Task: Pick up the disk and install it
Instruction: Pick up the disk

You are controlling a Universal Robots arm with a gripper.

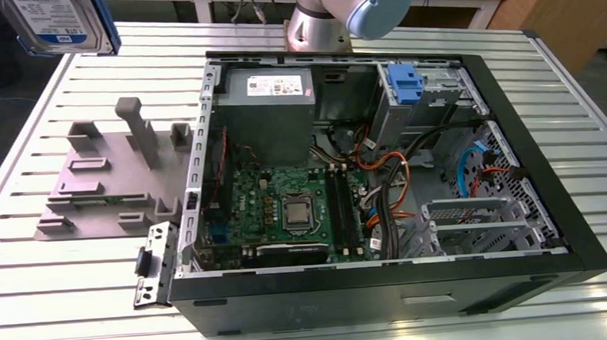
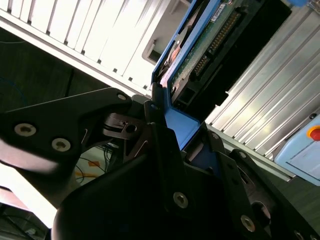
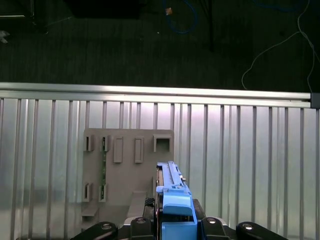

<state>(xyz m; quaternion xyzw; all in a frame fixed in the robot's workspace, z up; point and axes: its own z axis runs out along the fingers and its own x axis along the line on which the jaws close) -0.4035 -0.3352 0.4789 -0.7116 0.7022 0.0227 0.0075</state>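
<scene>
While the disk [image 1: 57, 23] was clamped edge-on by the end effector [image 3: 172, 224], whose fingers [image 2: 161, 150] were closed upon it, it was held in the air, well above the slatted desk [image 1: 42, 289]. The grip was taken at the blue side rails, presumably so that the labelled face and the circuit board were left untouched. The grey holding fixture [image 3: 127, 170] was seen below the end effector and a little ahead of it, which suggested that pickup was complete. The open computer case [image 1: 391, 300] lay well apart from the end effector, its side panel off so that the interior could be reached from above. No part of the disk was within the case; installation was judged not yet begun.
</scene>
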